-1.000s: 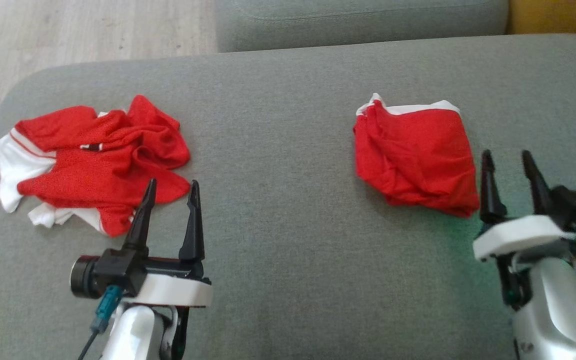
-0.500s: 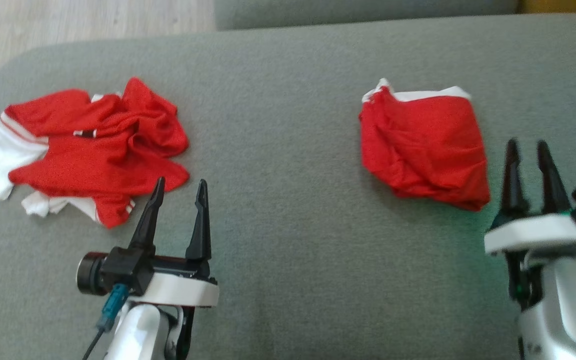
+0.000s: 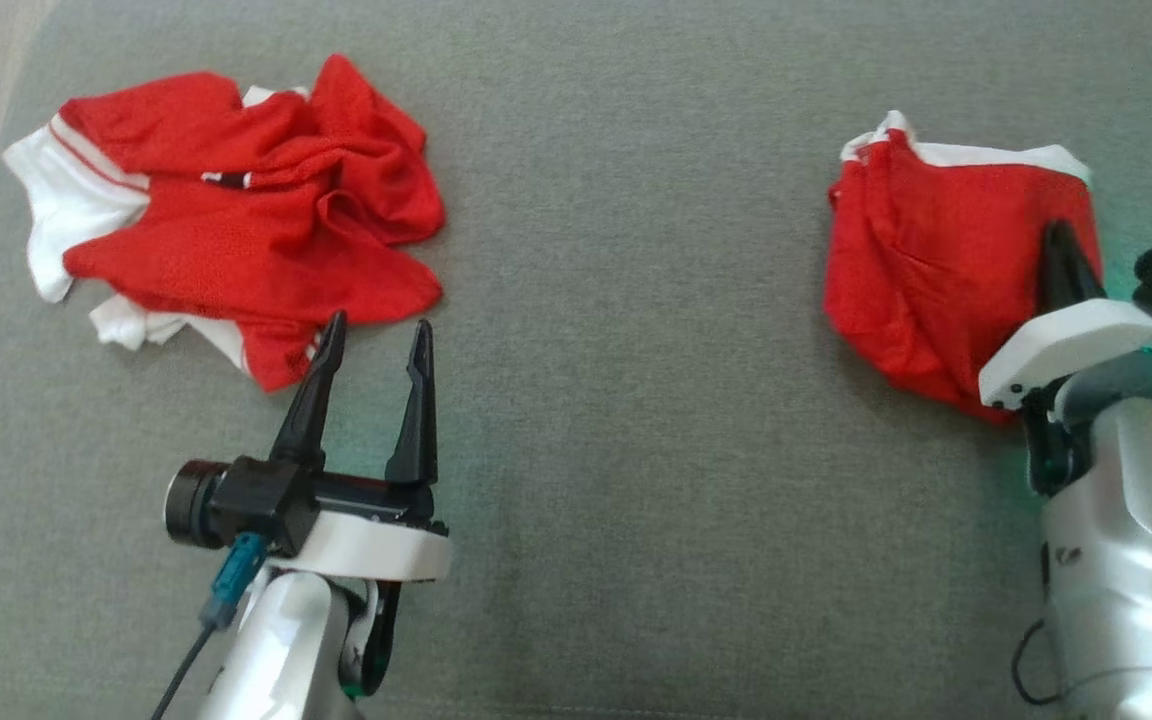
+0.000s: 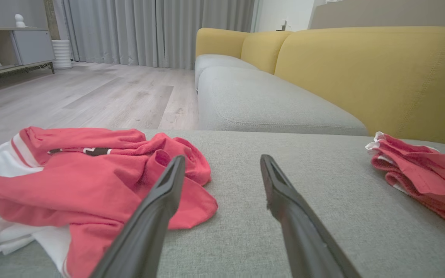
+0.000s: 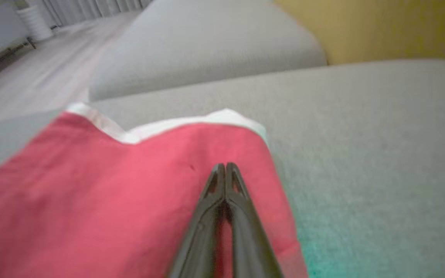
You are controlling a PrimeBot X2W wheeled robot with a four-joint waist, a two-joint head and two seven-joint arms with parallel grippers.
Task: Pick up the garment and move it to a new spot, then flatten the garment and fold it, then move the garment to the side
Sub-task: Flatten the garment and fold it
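A crumpled red and white garment (image 3: 236, 210) lies at the far left of the grey sofa seat (image 3: 616, 400). My left gripper (image 3: 379, 325) is open just in front of its near edge, touching nothing. In the left wrist view the garment (image 4: 83, 181) lies left of the open left gripper (image 4: 222, 160). A second red garment (image 3: 936, 260), folded with a white edge, lies at the right. My right gripper (image 3: 1056, 232) is shut, its tips over that fold's right part. The right wrist view shows the shut right gripper (image 5: 225, 166) above the red cloth (image 5: 110, 185), with no fabric visibly pinched.
The left wrist view shows the folded piece (image 4: 419, 170) at the right, a yellow backrest (image 4: 361, 73) behind the seat, another grey seat cushion (image 4: 265, 104) beyond, and wooden floor (image 4: 72, 96) with a cabinet (image 4: 14, 46) to the left. Bare grey seat lies between the two garments.
The right gripper's fingers have come together and now lie over the folded garment. The head camera has tilted down, shifting the whole picture. The left gripper stays open.
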